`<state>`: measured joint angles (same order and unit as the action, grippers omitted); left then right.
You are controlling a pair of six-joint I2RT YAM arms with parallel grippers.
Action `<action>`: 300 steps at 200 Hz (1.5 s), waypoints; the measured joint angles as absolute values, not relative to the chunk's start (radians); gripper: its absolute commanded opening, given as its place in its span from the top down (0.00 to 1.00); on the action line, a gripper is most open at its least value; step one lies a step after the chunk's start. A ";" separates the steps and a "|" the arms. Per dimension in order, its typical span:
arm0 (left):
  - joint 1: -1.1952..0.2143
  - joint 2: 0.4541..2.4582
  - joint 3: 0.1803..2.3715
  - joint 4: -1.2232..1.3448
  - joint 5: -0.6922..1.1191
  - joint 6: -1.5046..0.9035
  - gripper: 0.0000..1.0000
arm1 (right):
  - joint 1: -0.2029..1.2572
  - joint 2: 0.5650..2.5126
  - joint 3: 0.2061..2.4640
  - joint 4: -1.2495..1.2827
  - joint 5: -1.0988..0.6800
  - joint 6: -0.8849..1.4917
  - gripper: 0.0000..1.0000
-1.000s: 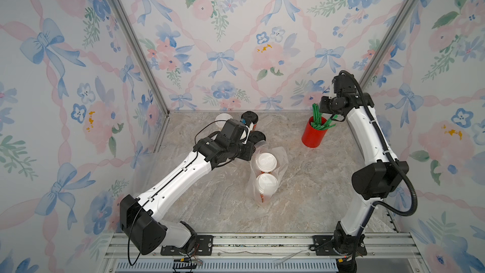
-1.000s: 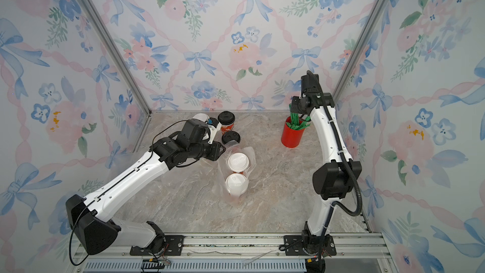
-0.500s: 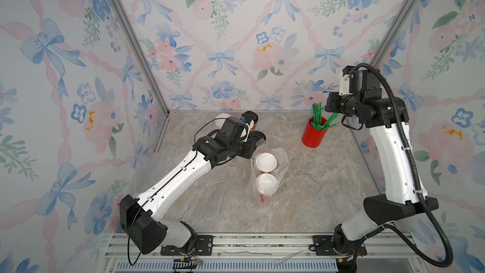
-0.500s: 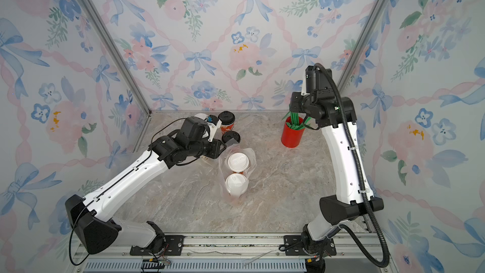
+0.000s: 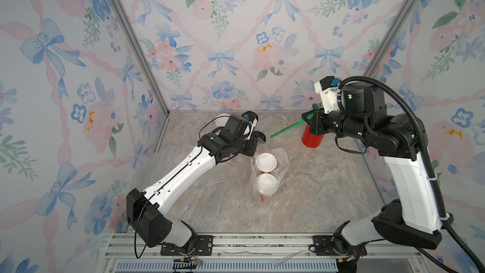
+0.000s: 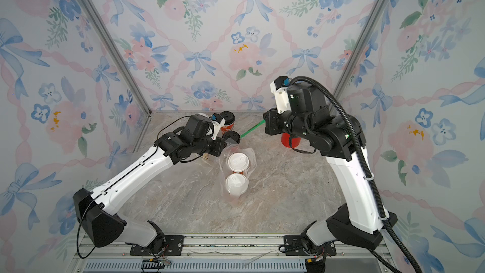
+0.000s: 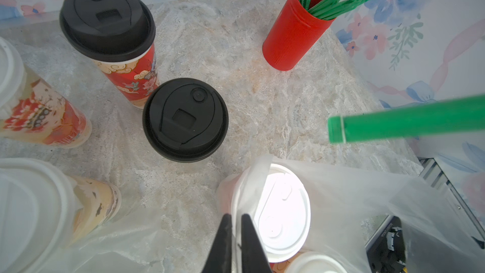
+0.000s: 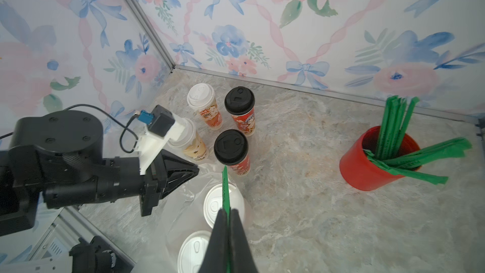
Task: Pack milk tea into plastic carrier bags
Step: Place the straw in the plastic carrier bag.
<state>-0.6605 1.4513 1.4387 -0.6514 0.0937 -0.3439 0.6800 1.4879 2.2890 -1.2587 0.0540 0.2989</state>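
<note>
Two white-lidded milk tea cups [image 5: 266,162] [image 5: 267,183] stand inside a clear plastic carrier bag [image 5: 283,159] mid-table. In the left wrist view my left gripper [image 7: 236,217] is shut on that bag's thin rim, right beside the nearer white lid [image 7: 282,211]. My right gripper [image 8: 227,212] is shut on a green straw [image 8: 225,187] [image 5: 288,127], held in the air above the bagged cups and pointing toward the left arm. Two black-lidded red cups [image 7: 107,19] [image 7: 185,119] and two white-lidded cups [image 7: 39,116] [image 7: 31,206] stand loose at the back left.
A plain red cup [image 5: 312,137] with several green straws [image 8: 393,127] stands at the back right, below my right wrist. Another clear bag [image 6: 194,177] lies flat on the marble under my left forearm. Walls close in at the back and both sides.
My left gripper has closed on the bag's rim. My right arm has come away from the red cup with one straw and swung it toward the middle.
</note>
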 measured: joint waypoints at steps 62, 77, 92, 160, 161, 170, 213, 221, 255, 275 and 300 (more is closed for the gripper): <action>-0.661 1.451 1.439 -0.641 0.121 -0.348 1.00 | 0.743 1.570 2.245 -1.275 0.049 0.300 0.98; -0.661 1.449 1.439 -0.630 0.131 -0.353 1.00 | 0.744 1.599 2.228 -1.268 0.049 0.300 0.97; -0.661 1.444 1.439 -0.621 0.144 -0.360 1.00 | 0.744 1.625 2.223 -1.258 0.056 0.300 0.97; -0.664 1.436 1.439 -0.607 0.173 -0.371 1.00 | 0.748 1.735 2.229 -1.242 0.140 0.289 0.97; -0.664 1.436 1.439 -0.607 0.173 -0.371 1.00 | 0.748 1.736 2.229 -1.242 0.141 0.289 0.97; -0.665 1.436 1.439 -0.607 0.173 -0.371 1.00 | 0.748 1.750 2.229 -1.242 0.150 0.284 0.97; -0.667 1.436 1.439 -0.606 0.173 -0.371 1.00 | 0.748 1.785 2.182 -1.230 0.166 0.276 0.96; -0.667 1.436 1.439 -0.606 0.173 -0.371 1.00 | 0.748 1.787 2.157 -1.220 0.166 0.276 0.96; -0.667 1.430 1.438 -0.600 0.172 -0.371 1.00 | 0.748 1.803 2.036 -1.163 0.165 0.277 0.94; -0.667 1.424 1.436 -0.600 0.173 -0.371 1.00 | 0.748 1.807 1.960 -1.115 0.159 0.277 0.93; -0.667 1.423 1.431 -0.599 0.173 -0.371 1.00 | 0.749 1.816 1.892 -1.066 0.145 0.279 0.91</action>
<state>-0.6674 1.4235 1.4311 -0.5991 0.1730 -0.3710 0.7486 1.8160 1.8915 -1.0664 0.1448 0.2790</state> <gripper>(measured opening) 0.046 0.079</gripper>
